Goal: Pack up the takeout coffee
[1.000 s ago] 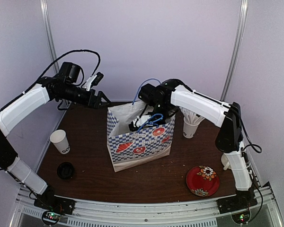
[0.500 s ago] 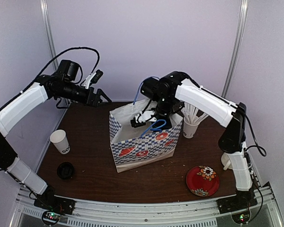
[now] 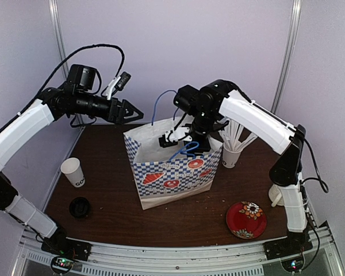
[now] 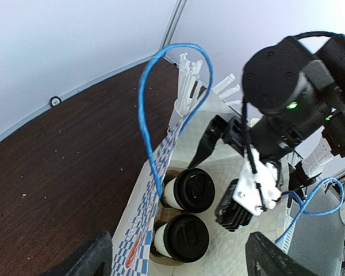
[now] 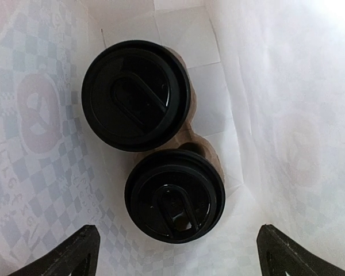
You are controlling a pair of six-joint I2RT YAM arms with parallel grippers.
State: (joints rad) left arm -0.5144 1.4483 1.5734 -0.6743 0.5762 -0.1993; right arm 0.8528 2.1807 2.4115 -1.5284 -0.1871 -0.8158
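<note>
Two lidded takeout coffee cups [image 5: 135, 95] [image 5: 173, 195] stand in a brown cardboard carrier at the bottom of the blue-and-white checked paper bag [image 3: 172, 172]. The left wrist view shows the same cups [image 4: 195, 190] [image 4: 184, 236] through the bag's mouth. My right gripper [image 5: 178, 253] hangs open over the bag's mouth [image 3: 178, 141], straight above the cups and holding nothing. Open and empty, my left gripper [image 3: 132, 111] hovers high behind the bag's left rim. A third white cup [image 3: 73, 171] without a lid stands on the table at the left, and a black lid [image 3: 79, 207] lies near it.
The bag's blue cord handles [image 3: 158, 106] [image 3: 187, 150] stick up by my right gripper. A cup of white stirrer sticks [image 3: 231, 152] stands right of the bag. A red flowered plate [image 3: 246, 219] and a cream mug [image 3: 275, 195] sit at the front right.
My right gripper has risen from inside the bag to its mouth and opened wider. The left arm has swung right toward the bag. The bag shifted slightly, its rear handle now upright.
</note>
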